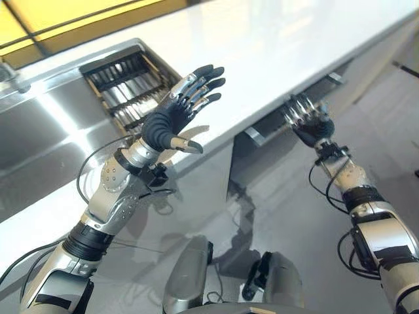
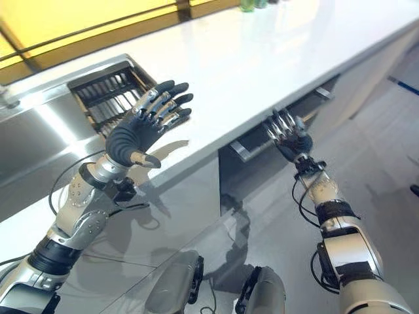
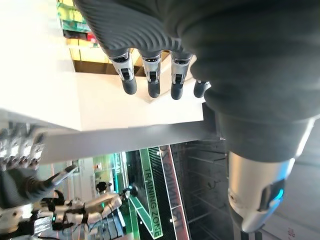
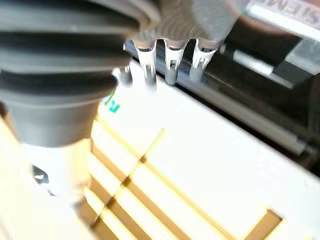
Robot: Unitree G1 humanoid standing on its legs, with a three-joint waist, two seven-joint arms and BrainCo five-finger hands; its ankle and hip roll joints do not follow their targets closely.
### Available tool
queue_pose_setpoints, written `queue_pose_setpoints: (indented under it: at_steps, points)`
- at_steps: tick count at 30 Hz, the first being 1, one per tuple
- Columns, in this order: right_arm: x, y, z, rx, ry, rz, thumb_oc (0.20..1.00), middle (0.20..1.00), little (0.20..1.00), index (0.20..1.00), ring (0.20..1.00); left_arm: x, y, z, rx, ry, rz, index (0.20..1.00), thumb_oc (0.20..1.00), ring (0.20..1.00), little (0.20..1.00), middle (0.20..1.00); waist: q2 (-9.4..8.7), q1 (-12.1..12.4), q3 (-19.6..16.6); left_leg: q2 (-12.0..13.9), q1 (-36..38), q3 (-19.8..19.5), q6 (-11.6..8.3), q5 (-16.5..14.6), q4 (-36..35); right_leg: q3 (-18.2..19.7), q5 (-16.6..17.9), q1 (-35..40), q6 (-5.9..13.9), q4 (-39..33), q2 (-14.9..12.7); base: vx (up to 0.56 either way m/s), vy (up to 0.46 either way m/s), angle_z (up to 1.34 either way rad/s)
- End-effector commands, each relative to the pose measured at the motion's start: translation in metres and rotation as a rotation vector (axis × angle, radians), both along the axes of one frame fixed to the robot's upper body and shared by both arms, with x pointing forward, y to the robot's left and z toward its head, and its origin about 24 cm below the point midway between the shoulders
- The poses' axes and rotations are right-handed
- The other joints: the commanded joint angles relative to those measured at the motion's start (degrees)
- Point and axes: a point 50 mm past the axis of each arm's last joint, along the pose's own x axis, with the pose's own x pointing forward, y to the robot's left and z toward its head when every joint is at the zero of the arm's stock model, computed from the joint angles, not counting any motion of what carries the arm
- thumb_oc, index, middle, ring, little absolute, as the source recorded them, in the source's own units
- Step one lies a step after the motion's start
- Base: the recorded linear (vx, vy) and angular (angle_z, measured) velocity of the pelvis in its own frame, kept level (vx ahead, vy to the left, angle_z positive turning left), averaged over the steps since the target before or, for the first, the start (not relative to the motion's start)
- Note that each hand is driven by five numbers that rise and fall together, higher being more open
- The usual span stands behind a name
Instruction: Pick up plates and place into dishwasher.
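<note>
Left eye view puts the left hand [image 1: 175, 116] raised above the near edge of the white counter [image 1: 281, 46], fingers straight and spread, thumb out, holding nothing; it seems poised rather than working. Beyond it, at the left, a dark rack [image 1: 131, 85] sits in the steel sink [image 1: 46, 131]; I can make out no plates on the counter or in the rack. The right hand [image 2: 286, 135] is under the counter's edge at the right, fingers reaching up at the top of a dark appliance front [image 2: 262, 140], probably the dishwasher, likely to pull its door open; whether those fingers are hooked on anything I cannot tell. By my reading, the door comes first, so loading has not begun.
</note>
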Motion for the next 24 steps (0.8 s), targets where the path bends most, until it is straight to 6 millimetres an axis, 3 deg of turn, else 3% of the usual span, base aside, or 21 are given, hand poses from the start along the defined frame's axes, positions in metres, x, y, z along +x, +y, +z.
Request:
queue_pose_setpoints:
  at_steps: [1, 6, 9, 10, 12, 16, 19, 24]
  points:
    - [0.008, 0.006, 0.011, -0.003, -0.057, -0.102, 1.000, 1.000, 1.000, 1.000, 1.000, -0.010, -0.015, -0.005, -0.038, 0.032, -0.133, 1.000, 1.000, 1.000, 1.000, 1.000, 0.27, 1.5, -1.9, 0.4, 4.7, 3.0, 2.74, -0.1, -8.9, 2.8, 5.4, 5.4, -1.10, -11.5, 4.1, 0.04, 0.000, -0.12]
    - [-0.002, 0.021, -0.032, -0.065, 0.085, -0.199, 1.000, 1.000, 1.000, 1.000, 1.000, -0.015, -0.028, -0.014, -0.090, 0.060, -0.190, 1.000, 1.000, 1.000, 1.000, 1.000, -0.50, 0.2, -4.8, 1.4, 11.1, 4.6, 1.59, 4.6, -21.0, 4.2, 9.5, 10.3, 0.57, -23.8, 6.4, 0.07, 0.019, -0.10]
    - [-0.020, 0.041, -0.071, -0.026, 0.204, -0.281, 1.000, 1.000, 1.000, 1.000, 1.000, -0.018, -0.036, -0.023, -0.128, 0.085, -0.191, 1.000, 1.000, 1.000, 1.000, 1.000, -1.16, -1.2, -7.6, 1.6, 15.6, 5.2, 0.84, 8.0, -29.2, 5.5, 13.1, 14.3, 1.77, -33.1, 7.9, 0.11, 0.032, -0.10]
    - [-0.021, 0.041, -0.072, -0.027, 0.208, -0.282, 1.000, 1.000, 1.000, 1.000, 1.000, -0.018, -0.036, -0.024, -0.128, 0.088, -0.189, 1.000, 1.000, 1.000, 1.000, 1.000, -1.18, -1.2, -7.7, 1.6, 16.1, 5.3, 0.82, 8.3, -29.8, 5.5, 13.3, 14.7, 1.77, -33.6, 8.0, 0.10, 0.036, -0.16]
    - [-0.044, 0.059, -0.105, -0.015, 0.316, -0.282, 1.000, 1.000, 1.000, 1.000, 1.000, -0.022, -0.038, -0.032, -0.139, 0.102, -0.174, 1.000, 1.000, 1.000, 1.000, 1.000, -1.25, -2.5, -9.6, 1.6, 18.4, 5.3, 0.32, 11.0, -35.2, 6.5, 16.1, 16.4, 2.80, -38.8, 8.8, 0.08, 0.061, -0.14]
    - [-0.085, 0.084, -0.145, 0.002, 0.476, -0.258, 1.000, 1.000, 1.000, 1.000, 1.000, -0.025, -0.039, -0.047, -0.169, 0.157, -0.139, 1.000, 1.000, 1.000, 1.000, 1.000, -0.62, -4.7, -11.9, 2.0, 22.1, 6.2, -0.44, 14.2, -43.5, 8.3, 20.0, 18.2, 4.17, -46.0, 9.7, 0.05, 0.084, -0.22]
    - [-0.115, 0.104, -0.152, -0.004, 0.535, -0.257, 1.000, 1.000, 1.000, 1.000, 1.000, -0.027, -0.037, -0.060, -0.198, 0.214, -0.088, 1.000, 1.000, 1.000, 1.000, 1.000, -0.03, -6.8, -12.8, 2.2, 23.8, 7.1, -0.62, 16.0, -48.5, 9.0, 21.7, 18.6, 4.65, -49.6, 10.5, 0.02, 0.068, -0.14]
    - [-0.140, 0.120, -0.144, 0.002, 0.514, -0.264, 1.000, 1.000, 1.000, 1.000, 1.000, -0.026, -0.028, -0.083, -0.249, 0.325, 0.026, 1.000, 1.000, 1.000, 1.000, 1.000, 0.12, -9.9, -13.3, 1.9, 24.1, 7.6, -0.11, 16.2, -49.5, 10.4, 21.5, 17.6, 4.92, -49.0, 11.0, -0.02, 0.041, -0.11]
